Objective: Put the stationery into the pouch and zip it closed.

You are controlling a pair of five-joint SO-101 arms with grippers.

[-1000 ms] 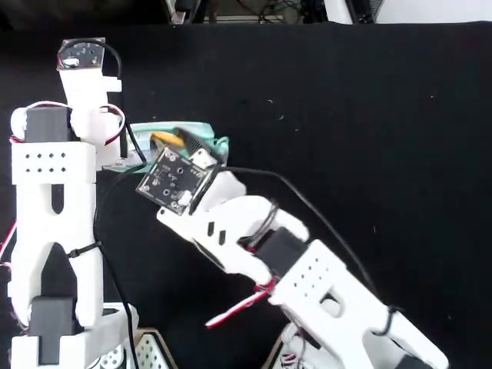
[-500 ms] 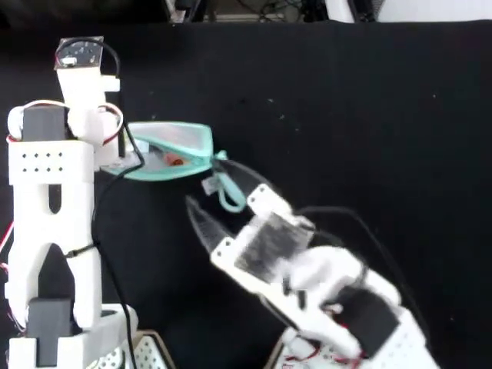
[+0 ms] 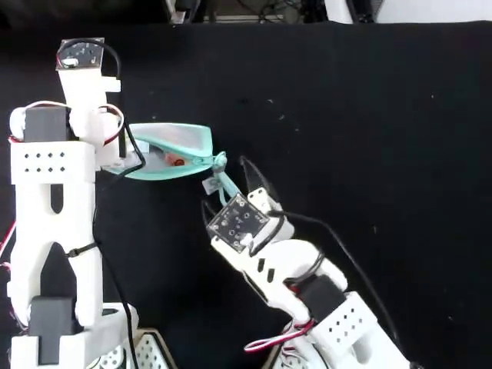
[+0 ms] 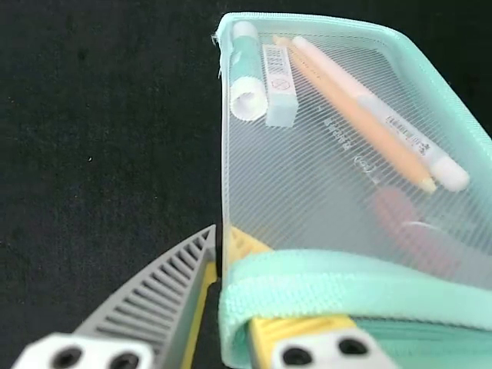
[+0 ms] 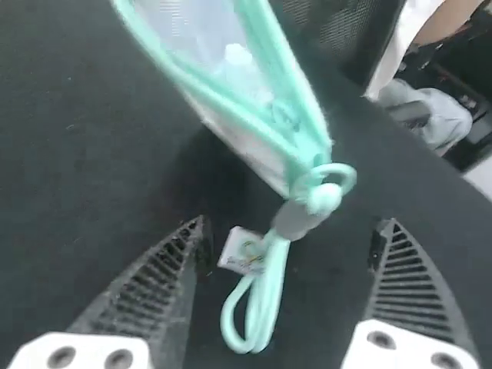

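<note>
The teal-edged translucent pouch point(image 3: 171, 150) is held up in the air by the left arm. Through its wall I see a glue stick point(image 4: 246, 73), an eraser point(image 4: 280, 84), an orange pencil point(image 4: 361, 127), a white pen point(image 4: 384, 115) and something red point(image 4: 407, 227). My left gripper point(image 4: 223, 237) is shut on the pouch's teal rim point(image 4: 307, 288). The zipper pull with its teal strap loop point(image 5: 265, 296) hangs from the pouch's corner point(image 3: 220, 161). My right gripper point(image 5: 292, 227) is open, with one finger on each side of the strap point(image 3: 227, 188) and neither touching it.
A black cloth point(image 3: 369, 115) covers the table, with free room to the right and at the back. The left arm's white body point(image 3: 50, 215) stands along the left edge. A chair and clutter point(image 5: 430, 100) show beyond the table.
One second ago the right gripper was over the pouch. It drew back toward the front, then came down, and now stands open around the zipper strap. The left arm kept still.
</note>
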